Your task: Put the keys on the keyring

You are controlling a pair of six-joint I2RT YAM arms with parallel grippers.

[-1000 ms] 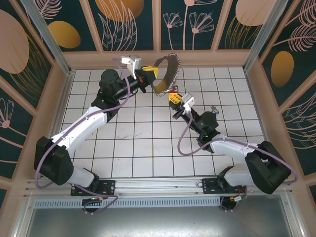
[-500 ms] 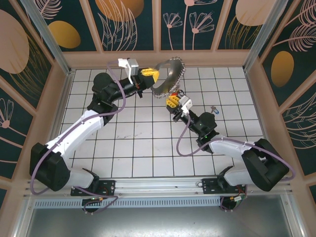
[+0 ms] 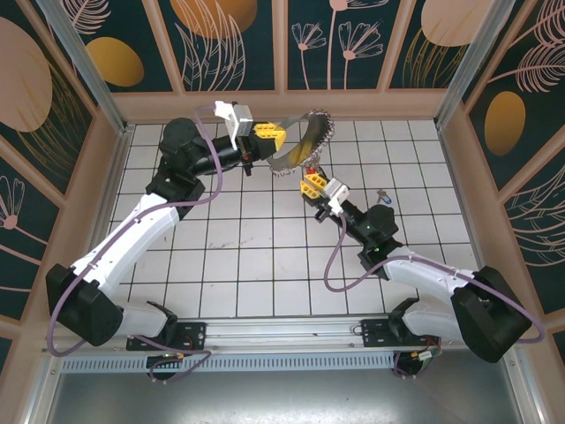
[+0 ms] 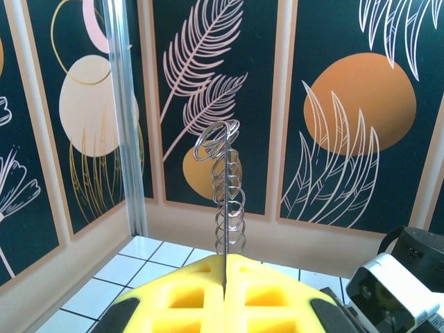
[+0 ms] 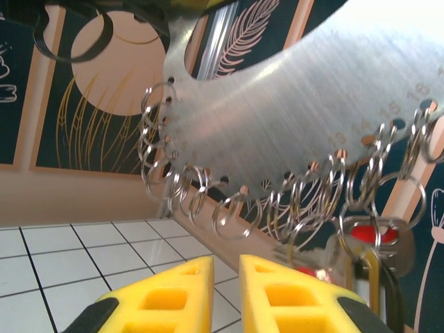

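Now, your left pincer point(image 4: 225, 281) is clamped on the keyring point(image 4: 225, 177), which runs edge-on between its yellow fingers point(image 4: 180, 298), lifted off the desk point(image 3: 256, 256) near the back wall point(image 3: 371, 44). Your right pincer point(image 5: 226, 277) sits just under the keyring's rim, fingers point(image 5: 173, 291) slightly parted with nothing between them. To its right, keys point(image 5: 371, 234) with red tags hang from the rim's wire loops point(image 5: 229, 215). One more key point(image 3: 381, 194) lies on the desk, well apart on the right.

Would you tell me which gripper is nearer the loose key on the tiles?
Right: the right gripper is just left of the key; the left gripper, gripping the keyring, farther.
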